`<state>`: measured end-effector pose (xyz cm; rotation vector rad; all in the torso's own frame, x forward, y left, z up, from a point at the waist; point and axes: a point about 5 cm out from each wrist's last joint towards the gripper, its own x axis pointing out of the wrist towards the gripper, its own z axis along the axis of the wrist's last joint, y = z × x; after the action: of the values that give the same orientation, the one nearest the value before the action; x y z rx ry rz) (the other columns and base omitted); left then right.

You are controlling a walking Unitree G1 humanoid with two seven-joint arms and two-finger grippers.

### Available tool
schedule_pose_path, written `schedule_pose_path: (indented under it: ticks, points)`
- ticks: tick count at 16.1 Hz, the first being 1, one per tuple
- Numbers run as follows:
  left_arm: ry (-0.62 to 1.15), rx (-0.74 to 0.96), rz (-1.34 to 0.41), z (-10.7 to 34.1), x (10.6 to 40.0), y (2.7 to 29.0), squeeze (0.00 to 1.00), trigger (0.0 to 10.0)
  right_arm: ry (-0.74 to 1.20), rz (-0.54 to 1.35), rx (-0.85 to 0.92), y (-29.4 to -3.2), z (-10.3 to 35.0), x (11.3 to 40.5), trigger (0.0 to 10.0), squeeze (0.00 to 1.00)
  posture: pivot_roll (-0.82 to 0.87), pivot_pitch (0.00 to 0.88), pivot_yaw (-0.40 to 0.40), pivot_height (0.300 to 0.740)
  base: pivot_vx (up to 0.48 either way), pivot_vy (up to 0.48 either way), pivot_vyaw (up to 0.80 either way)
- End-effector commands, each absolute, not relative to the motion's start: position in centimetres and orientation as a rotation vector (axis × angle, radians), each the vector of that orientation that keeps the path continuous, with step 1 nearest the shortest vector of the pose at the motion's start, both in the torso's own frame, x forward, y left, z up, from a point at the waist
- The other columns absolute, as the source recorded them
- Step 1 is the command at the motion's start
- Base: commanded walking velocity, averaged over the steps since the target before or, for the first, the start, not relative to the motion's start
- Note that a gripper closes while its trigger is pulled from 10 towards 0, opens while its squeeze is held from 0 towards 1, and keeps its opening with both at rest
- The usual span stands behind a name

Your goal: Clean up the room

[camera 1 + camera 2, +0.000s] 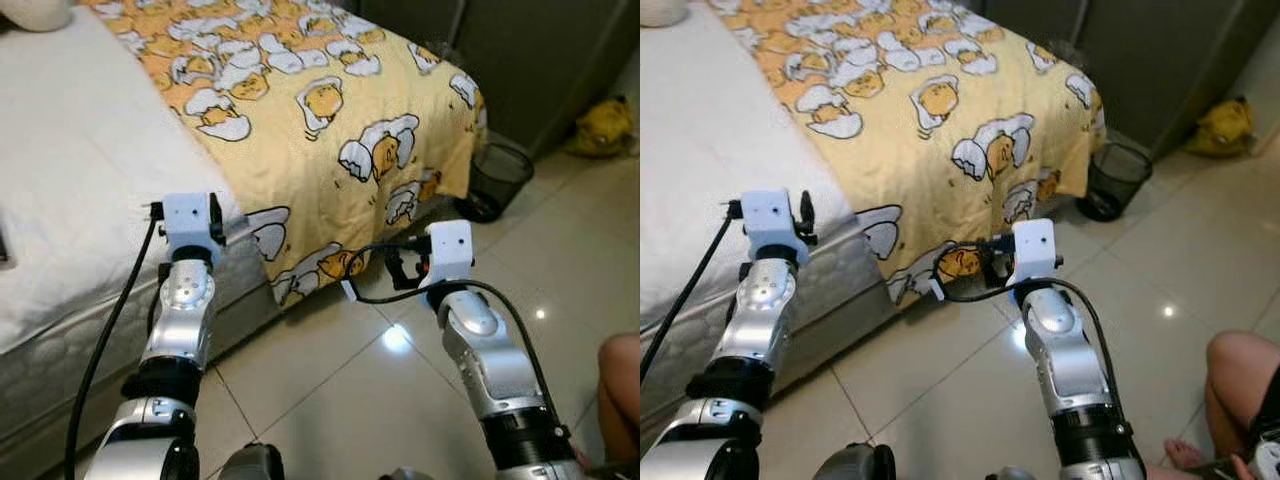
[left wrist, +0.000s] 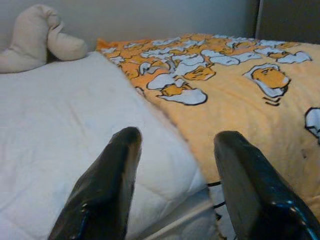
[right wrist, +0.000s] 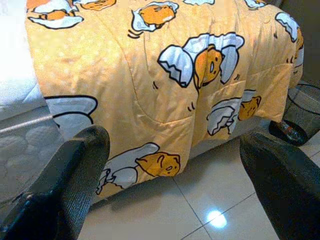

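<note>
A yellow blanket (image 1: 320, 100) printed with egg cartoons covers the right part of the bed and hangs down over its edge towards the tiled floor. The bare white mattress (image 1: 70, 170) lies to its left. My left gripper (image 2: 175, 137) is open, held just above the mattress edge where blanket and mattress meet. Low in front of the hanging blanket edge (image 3: 165, 125), my right gripper (image 3: 172, 140) is also open, with nothing between its fingers.
A black mesh bin (image 1: 497, 172) stands at the bed's far corner, with a yellow bag (image 1: 605, 125) on the floor beyond it. A person's knee (image 1: 620, 390) is at my right. A cream cushion (image 2: 42, 42) lies at the bed's head. Dark cupboards (image 1: 540, 50) stand behind.
</note>
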<state>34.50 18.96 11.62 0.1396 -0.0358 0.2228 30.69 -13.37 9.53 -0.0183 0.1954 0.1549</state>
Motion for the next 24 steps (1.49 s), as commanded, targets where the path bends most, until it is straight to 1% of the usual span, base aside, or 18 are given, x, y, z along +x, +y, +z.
schedule_pose_path:
  ticks: [1,4,5,6,7,14,20,21,22,24]
  points:
    - [0.017,0.131,0.226,11.2,34.8,19.0,1.0,10.0,0.177,0.124,-0.011,-14.0,9.7,31.1,10.0,1.0,-0.11,0.0,0.007,0.74,0.0,-0.48,0.0]
    - [0.061,0.144,0.193,11.1,35.2,18.4,1.0,10.0,0.177,0.115,-0.018,-13.9,9.4,31.5,10.0,1.0,-0.11,0.0,0.006,0.74,0.0,-0.472,0.77]
    - [0.059,0.182,0.162,11.3,35.3,17.9,0.96,10.0,0.174,0.121,-0.033,-13.8,9.2,31.7,10.0,1.0,-0.11,0.0,0.007,0.74,0.0,-0.458,0.0]
    - [0.042,0.221,0.146,11.8,35.4,17.8,0.0,10.0,0.17,0.121,-0.034,-13.7,9.1,31.9,10.0,0.0,-0.11,0.0,0.008,0.74,0.0,0.0,0.0]
    - [0.043,0.175,0.119,11.9,35.4,17.5,0.0,10.0,0.17,0.117,-0.03,-13.6,9.0,31.9,10.0,0.0,-0.11,0.0,0.013,0.74,0.0,0.0,0.0]
    - [0.064,0.168,0.1,11.6,35.5,16.8,0.0,10.0,0.165,0.128,-0.009,-13.1,8.7,31.9,10.0,0.0,-0.12,0.0,0.017,0.74,0.48,0.0,0.0]
    - [0.113,0.137,0.141,10.7,35.4,17.5,0.0,10.0,0.17,0.142,-0.01,-12.8,8.5,31.8,10.0,0.0,-0.12,0.0,0.019,0.74,0.48,0.0,0.0]
    - [0.118,0.135,0.146,10.6,35.3,17.7,0.0,10.0,0.164,0.144,-0.01,-12.8,8.6,31.7,10.0,0.0,-0.12,0.0,0.019,0.74,0.48,0.0,0.56]
    - [0.108,0.134,0.139,10.5,35.2,17.9,0.0,10.0,0.156,0.141,-0.01,-13.0,8.7,31.7,10.0,0.0,-0.12,0.0,0.02,0.74,0.48,0.0,0.75]
    - [-0.002,0.129,0.059,11.6,34.1,18.5,0.0,10.0,0.125,0.112,-0.004,-14.2,9.2,31.2,10.0,0.0,-0.13,0.0,0.022,0.74,0.48,0.0,0.74]
